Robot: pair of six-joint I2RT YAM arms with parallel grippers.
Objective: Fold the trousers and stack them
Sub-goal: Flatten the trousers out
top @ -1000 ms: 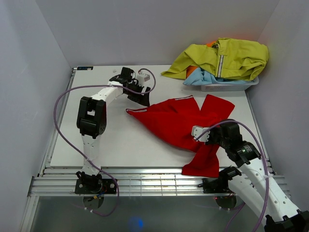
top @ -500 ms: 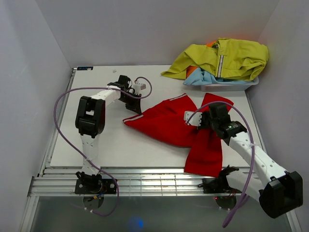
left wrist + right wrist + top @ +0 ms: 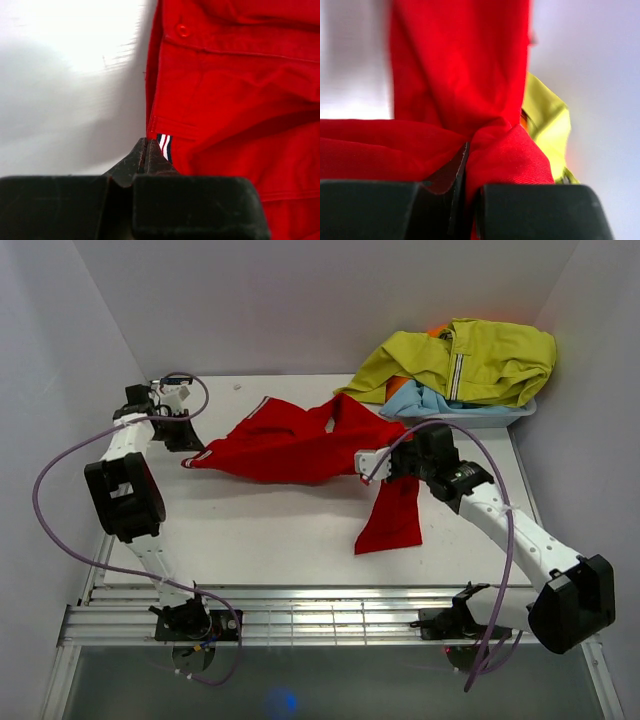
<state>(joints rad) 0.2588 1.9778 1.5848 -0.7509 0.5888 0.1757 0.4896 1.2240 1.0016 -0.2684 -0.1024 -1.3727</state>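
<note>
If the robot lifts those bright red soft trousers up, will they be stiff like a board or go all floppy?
Probably floppy: the bright red trousers sag and wrinkle between the left gripper and right gripper, and one leg droops away. They are likely light too, since small pinches seem to hold them.

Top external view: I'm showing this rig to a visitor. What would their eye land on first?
The bright red trousers, stretched across the middle of the table between the left arm and right arm, both jaws shut on the cloth, one leg trailing toward the near edge. Next, the yellow-green jacket heaped over a bin at the far right corner.
</note>
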